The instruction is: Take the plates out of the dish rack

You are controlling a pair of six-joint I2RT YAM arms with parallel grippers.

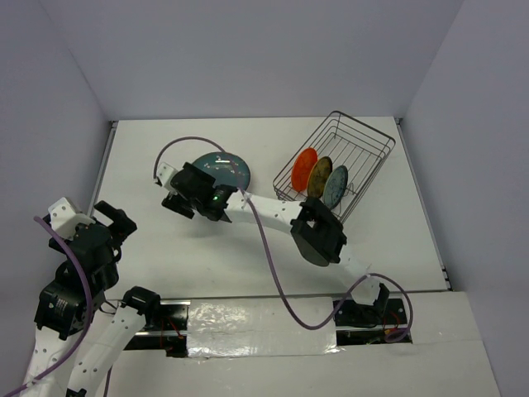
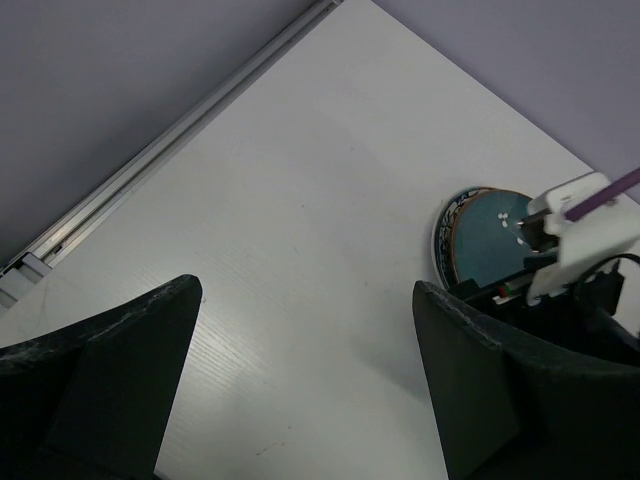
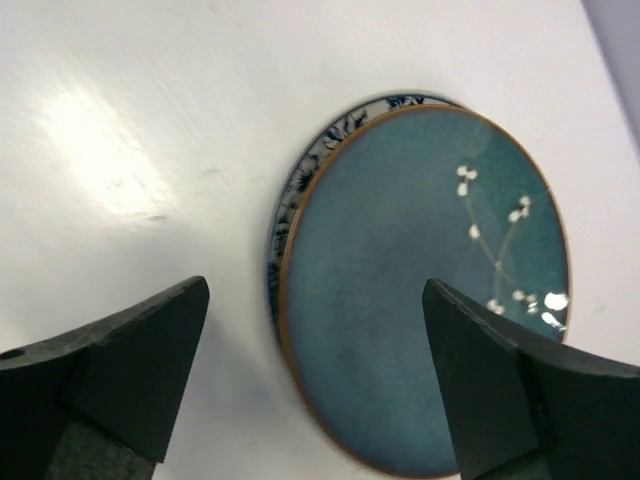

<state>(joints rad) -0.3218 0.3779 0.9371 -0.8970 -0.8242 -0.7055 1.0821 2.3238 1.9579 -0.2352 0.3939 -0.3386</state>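
The dark teal plate [image 1: 231, 168] lies flat on the table on top of another plate, of which only a white-and-dark floral rim [image 3: 298, 172] shows. The wire dish rack [image 1: 364, 142] stands at the back right. It holds three small plates on edge: orange-red [image 1: 304, 169], olive-brown [image 1: 320, 175] and blue-patterned [image 1: 335, 185]. My right gripper [image 1: 188, 198] is open and empty, just over the near-left edge of the teal plate [image 3: 420, 300]; in its wrist view [image 3: 315, 290] the jaws stand wide apart. My left gripper [image 1: 114, 220] is open and empty at the near left [image 2: 307, 288].
The right arm [image 1: 281, 213] stretches across the middle of the table from its base at the near right, trailing a purple cable [image 1: 273, 265]. A metal rail [image 2: 170, 140] runs along the table's left edge. Grey walls enclose the table.
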